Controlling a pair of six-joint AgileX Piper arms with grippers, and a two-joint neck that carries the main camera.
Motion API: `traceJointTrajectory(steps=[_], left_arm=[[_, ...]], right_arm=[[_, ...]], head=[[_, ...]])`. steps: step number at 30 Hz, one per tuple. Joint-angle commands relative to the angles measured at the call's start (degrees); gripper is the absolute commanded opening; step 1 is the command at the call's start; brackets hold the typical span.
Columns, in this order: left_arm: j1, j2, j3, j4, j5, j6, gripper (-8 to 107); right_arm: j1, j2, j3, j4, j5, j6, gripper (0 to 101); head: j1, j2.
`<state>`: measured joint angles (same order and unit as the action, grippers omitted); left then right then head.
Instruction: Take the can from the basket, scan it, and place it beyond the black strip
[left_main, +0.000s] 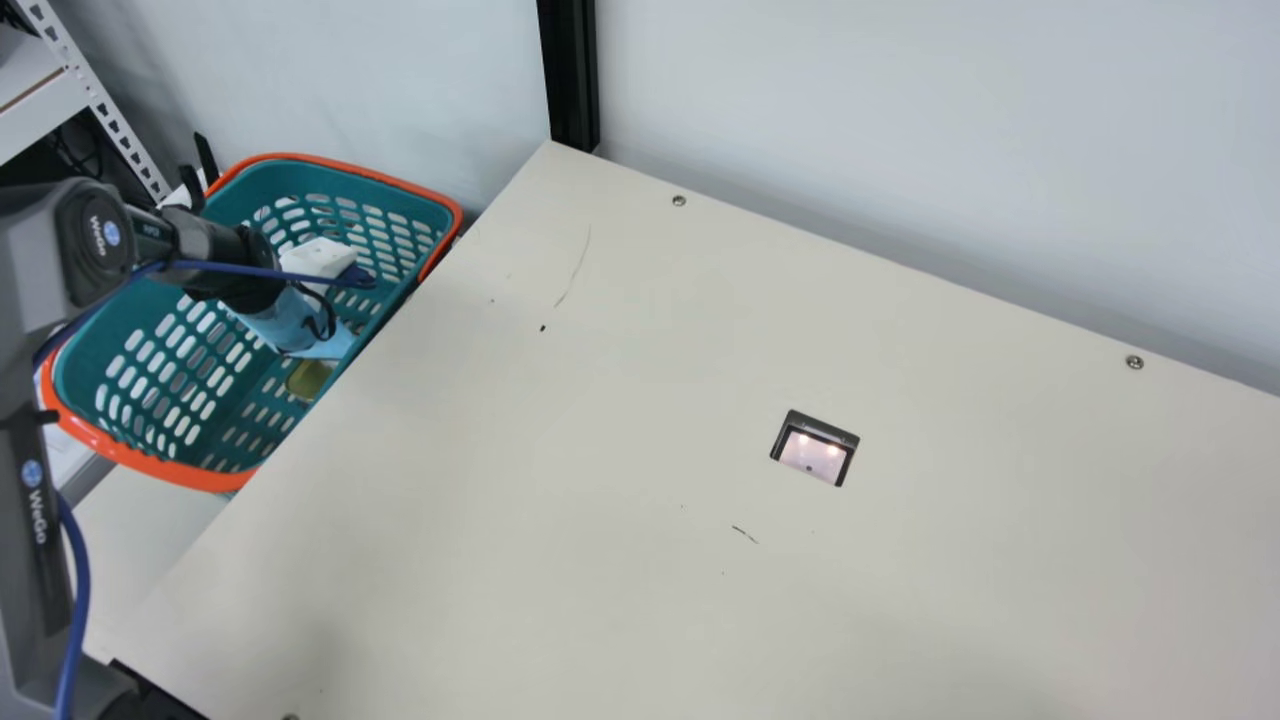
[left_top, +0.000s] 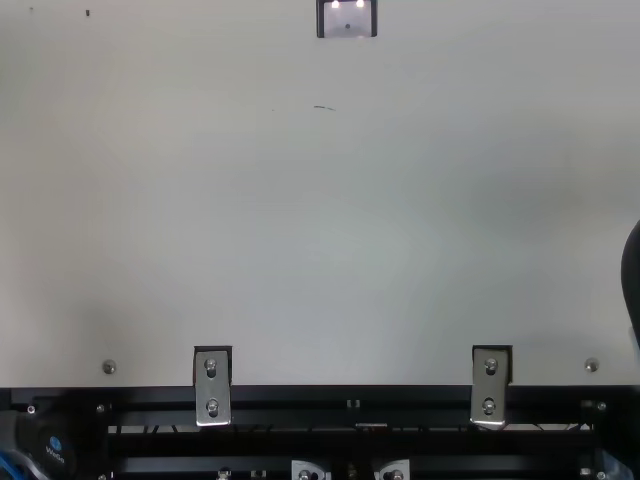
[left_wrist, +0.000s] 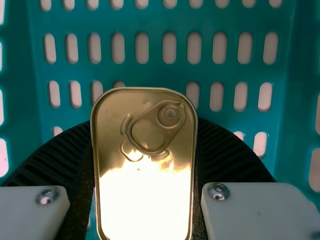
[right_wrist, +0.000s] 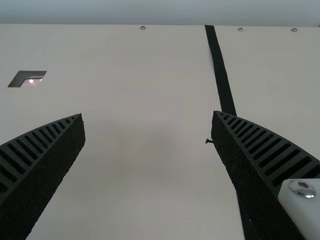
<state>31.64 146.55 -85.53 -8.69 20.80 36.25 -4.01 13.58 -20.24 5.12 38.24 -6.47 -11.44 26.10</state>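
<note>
In the main view my left gripper (left_main: 285, 318) reaches down into the teal basket (left_main: 165, 375), and a yellowish can (left_main: 308, 379) shows just below it. In the left wrist view the gold can (left_wrist: 145, 165), with its pull-ring lid toward the camera, is pinched between the two ribbed fingers of the left gripper (left_wrist: 145, 150). My right gripper (right_wrist: 148, 117) stands open over the table in its wrist view, nothing between its fingers. The black strip (right_wrist: 220, 70) runs beyond them. The scanner (left_main: 814, 455) is set in the table.
The basket's orange rim (left_main: 450, 235) stands against the table's left edge. A white object (left_main: 318, 258) is at the basket, beside the left gripper. A black post (left_main: 570, 75) rises at the table's back corner. Metal brackets (left_top: 213, 385) line the near edge.
</note>
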Motion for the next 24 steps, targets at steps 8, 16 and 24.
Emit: traceJointTrajectory(steps=[8,16,24], left_arm=[[0.0,-8.7,4.1,-3.0,-3.7,2.0,10],[-0.5,-22.2,10.2,-7.1,-6.1,3.7,10],[-1.5,-35.0,13.6,-9.8,-4.6,2.1,10]], right_arm=[[0.0,0.0,0.0,0.0,0.0,0.0,101],[0.0,0.0,0.0,0.0,0.0,0.0,101],[0.0,0.0,0.0,0.0,0.0,0.0,101]], head=[[-2.3,1.1],[-2.3,1.1],[-2.3,1.1]])
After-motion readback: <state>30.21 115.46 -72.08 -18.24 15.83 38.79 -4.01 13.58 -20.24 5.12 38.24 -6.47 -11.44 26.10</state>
